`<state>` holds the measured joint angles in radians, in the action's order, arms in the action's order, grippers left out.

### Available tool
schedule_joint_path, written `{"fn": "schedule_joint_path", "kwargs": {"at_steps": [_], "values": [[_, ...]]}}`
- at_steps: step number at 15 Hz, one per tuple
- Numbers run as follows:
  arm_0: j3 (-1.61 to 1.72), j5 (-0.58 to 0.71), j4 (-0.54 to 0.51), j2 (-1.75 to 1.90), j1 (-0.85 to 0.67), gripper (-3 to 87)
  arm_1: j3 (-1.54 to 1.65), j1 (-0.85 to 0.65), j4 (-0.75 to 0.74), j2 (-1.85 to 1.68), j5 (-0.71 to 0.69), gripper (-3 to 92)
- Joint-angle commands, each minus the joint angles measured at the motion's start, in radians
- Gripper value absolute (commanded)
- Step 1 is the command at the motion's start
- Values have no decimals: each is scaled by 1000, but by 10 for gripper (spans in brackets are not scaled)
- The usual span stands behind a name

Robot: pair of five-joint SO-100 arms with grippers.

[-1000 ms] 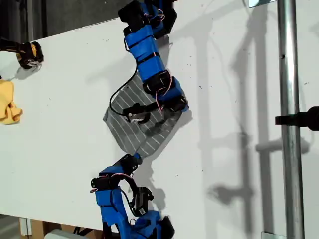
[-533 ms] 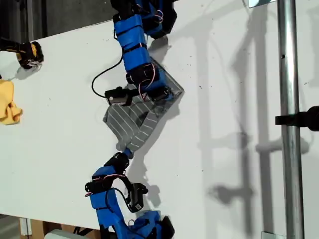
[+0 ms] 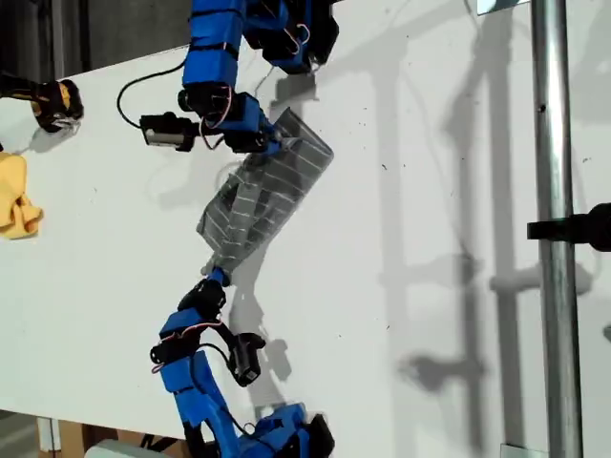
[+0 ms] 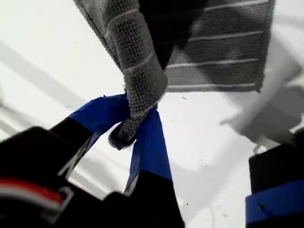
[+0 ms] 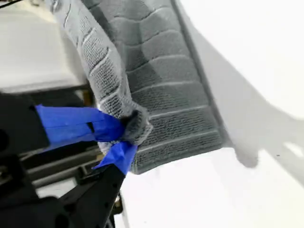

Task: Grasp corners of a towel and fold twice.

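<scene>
we have the towel (image 3: 260, 202) on the white table (image 3: 439, 191), near the middle of the exterior view, stretched in a slanting band between our two arms and partly lifted off the surface. its grey fabric with thin white stripes is doubled over itself, the upper end standing up in a fold.

my first gripper (image 4: 135, 130) is closed on one corner (image 4: 124, 133) of the towel: the blue-taped jaws press from both sides on a bunched tip of cloth, and the rest of the towel hangs away from it toward the table. which of the two arms in the exterior view this is, we cannot tell for sure.

my second gripper (image 5: 124, 135) is likewise clamped on another corner (image 5: 137, 124), the cloth pinched between its blue jaws with a ridge of towel rising from the grip.

at the exterior view's left edge lies a small yellow cloth (image 3: 16, 197), well apart from the towel. a metal pole (image 3: 554, 229) runs down the exterior view's right.
</scene>
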<state>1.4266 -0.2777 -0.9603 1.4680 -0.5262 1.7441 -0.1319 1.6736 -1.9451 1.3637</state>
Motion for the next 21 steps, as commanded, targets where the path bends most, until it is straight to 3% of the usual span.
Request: {"fn": "schedule_joint_path", "kwargs": {"at_steps": [1, 6, 13, 18, 21], "values": [[-104, 17, 75, -52, -37, -28, 78, -118, 9, -190, -60, -2], [-301, 75, 164, -204, -64, -28, 155, -334, 11, -327, -230, -2], [-439, 135, 272, -330, -95, -28, 189, -502, 44, -456, -357, -2], [-420, 133, 304, -356, -103, -28, 296, -471, -11, -457, -268, -2], [-436, 110, 183, -380, -106, -27, 390, -345, -55, -453, -152, -2]]}}
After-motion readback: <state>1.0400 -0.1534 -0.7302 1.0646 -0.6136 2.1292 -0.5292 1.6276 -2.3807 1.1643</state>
